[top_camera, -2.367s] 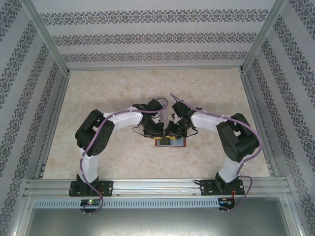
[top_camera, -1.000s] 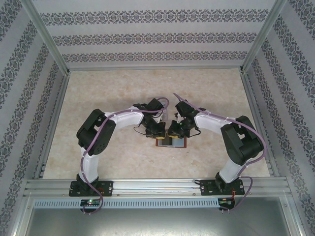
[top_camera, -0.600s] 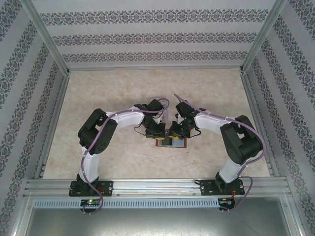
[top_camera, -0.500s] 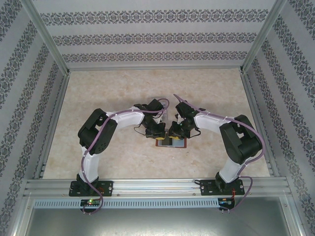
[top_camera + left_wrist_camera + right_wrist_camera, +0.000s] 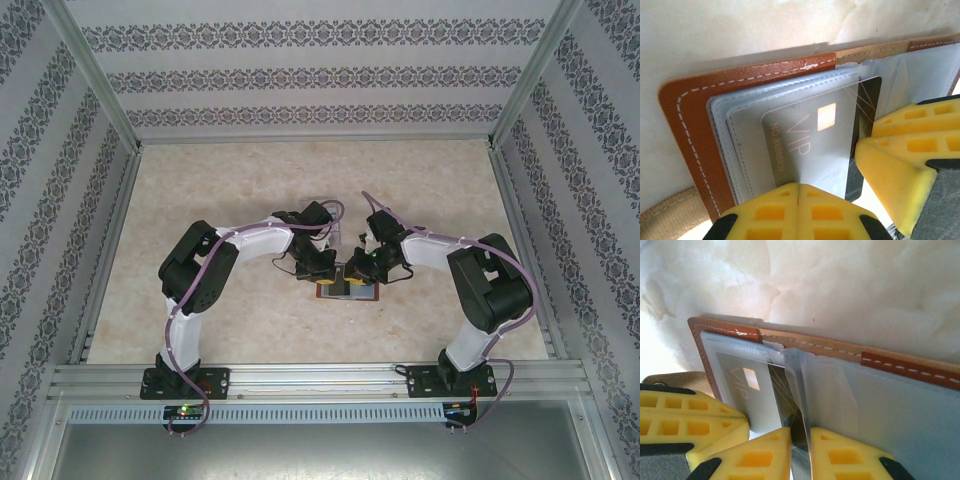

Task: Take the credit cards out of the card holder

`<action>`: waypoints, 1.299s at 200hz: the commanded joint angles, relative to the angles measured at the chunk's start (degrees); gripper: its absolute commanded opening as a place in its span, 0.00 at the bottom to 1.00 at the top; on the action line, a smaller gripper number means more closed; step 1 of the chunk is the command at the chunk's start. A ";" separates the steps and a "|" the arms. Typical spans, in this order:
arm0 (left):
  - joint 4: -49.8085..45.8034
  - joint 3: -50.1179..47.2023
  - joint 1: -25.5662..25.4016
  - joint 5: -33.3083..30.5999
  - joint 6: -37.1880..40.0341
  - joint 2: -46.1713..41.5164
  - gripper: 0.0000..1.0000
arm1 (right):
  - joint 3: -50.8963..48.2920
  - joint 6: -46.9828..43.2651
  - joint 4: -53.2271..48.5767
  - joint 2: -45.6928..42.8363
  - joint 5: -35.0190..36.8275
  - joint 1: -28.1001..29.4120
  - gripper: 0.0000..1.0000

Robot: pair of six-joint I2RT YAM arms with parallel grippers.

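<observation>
The card holder (image 5: 350, 292) lies open on the table, brown leather (image 5: 690, 125) outside and clear sleeves inside. A grey VIP credit card (image 5: 810, 145) sits in the left sleeve. A dark card (image 5: 867, 100) with gold lines sticks out beside it. My left gripper (image 5: 797, 186) is shut, its tips pressed down on the sleeve over the VIP card. My right gripper (image 5: 801, 440) is closing on the dark card (image 5: 787, 400) together with a clear sleeve leaf (image 5: 815, 390). In the top view the left gripper (image 5: 322, 268) and right gripper (image 5: 358, 272) crowd over the wallet.
The tan strap tab (image 5: 670, 379) pokes out at the wallet's left edge. The marbled tabletop (image 5: 220, 200) spreads around it, bounded by aluminium rails (image 5: 300, 372) in front and patterned walls on the sides.
The right arm's wrist has shifted a little to the right and toward the near edge. The left arm and the wallet have stayed put.
</observation>
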 commanded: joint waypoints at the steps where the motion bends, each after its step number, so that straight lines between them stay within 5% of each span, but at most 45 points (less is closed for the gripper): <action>1: -3.51 0.12 0.42 -2.15 0.82 2.49 0.00 | -1.41 -0.03 3.19 -0.81 -3.41 0.03 0.16; 260: -5.54 0.66 0.38 -3.57 1.17 1.09 0.01 | 1.13 -8.28 -13.84 -7.61 12.20 -2.69 0.06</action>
